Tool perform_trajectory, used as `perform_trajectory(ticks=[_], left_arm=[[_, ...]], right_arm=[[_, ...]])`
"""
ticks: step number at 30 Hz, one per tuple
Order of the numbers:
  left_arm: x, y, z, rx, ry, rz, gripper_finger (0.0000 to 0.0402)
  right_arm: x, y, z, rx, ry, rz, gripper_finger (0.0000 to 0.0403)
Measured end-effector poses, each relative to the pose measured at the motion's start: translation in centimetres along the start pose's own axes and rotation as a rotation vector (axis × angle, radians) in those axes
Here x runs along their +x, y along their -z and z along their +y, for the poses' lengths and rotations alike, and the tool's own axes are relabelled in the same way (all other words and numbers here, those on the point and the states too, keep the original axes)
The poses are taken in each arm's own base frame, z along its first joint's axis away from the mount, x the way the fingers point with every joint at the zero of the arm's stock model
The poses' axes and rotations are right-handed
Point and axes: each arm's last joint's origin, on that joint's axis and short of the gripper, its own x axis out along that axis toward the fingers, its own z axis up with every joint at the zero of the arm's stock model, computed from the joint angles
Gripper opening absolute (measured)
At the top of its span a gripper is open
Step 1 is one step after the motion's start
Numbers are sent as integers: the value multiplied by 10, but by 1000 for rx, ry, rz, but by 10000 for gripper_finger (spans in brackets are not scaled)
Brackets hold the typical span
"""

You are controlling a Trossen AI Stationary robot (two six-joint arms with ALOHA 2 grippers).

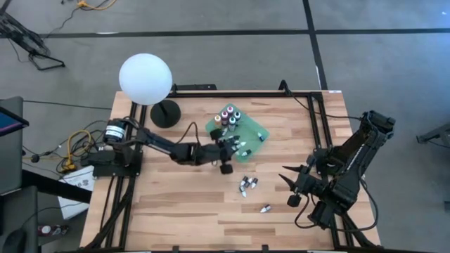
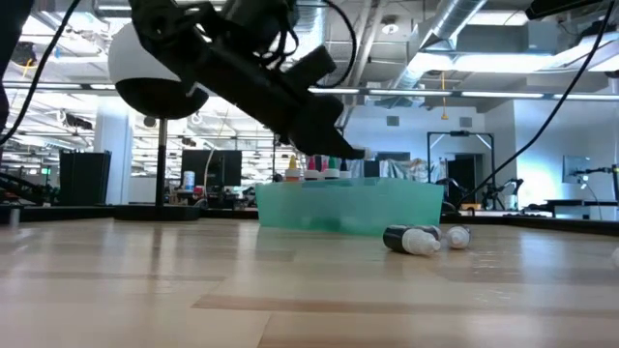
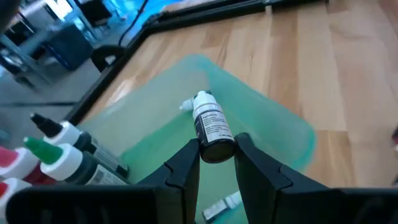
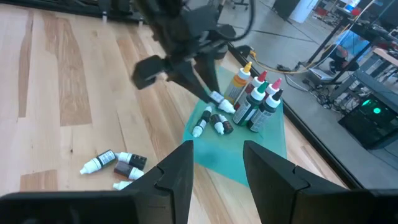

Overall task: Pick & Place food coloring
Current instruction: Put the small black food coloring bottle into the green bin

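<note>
A flat green tray lies at the far middle of the wooden table. Several food coloring bottles stand upright on its far corner, and a few lie on it. More bottles lie loose on the table nearer the front. My left gripper hovers over the tray, shut on a small dark bottle with a white cap. My right gripper waits open at the table's right side, with nothing between its fingers. My left gripper pinches the dark bottle's bottom end between its two fingertips. The fingers come from the table's left, slanting downward. The bottle lies along them, its white cap pointing away from the gripper. It is lifted clear above the tray.
A white globe on a black round foot stands at the far left. Black frame rails run along the table's edges. Bare wood lies at the near left and between the tray and my right arm.
</note>
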Motion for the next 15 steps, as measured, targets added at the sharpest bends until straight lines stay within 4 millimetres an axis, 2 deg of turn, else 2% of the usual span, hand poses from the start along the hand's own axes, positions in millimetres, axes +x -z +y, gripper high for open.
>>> perform_trajectory(ticks=[6, 15], left_arm=[[9, 3, 17, -36, 19, 10, 86], [13, 5, 26, -44, 14, 20, 86]], right_arm=[[0, 0, 0, -1, 0, 0, 131], [0, 0, 0, -2, 1, 0, 131]])
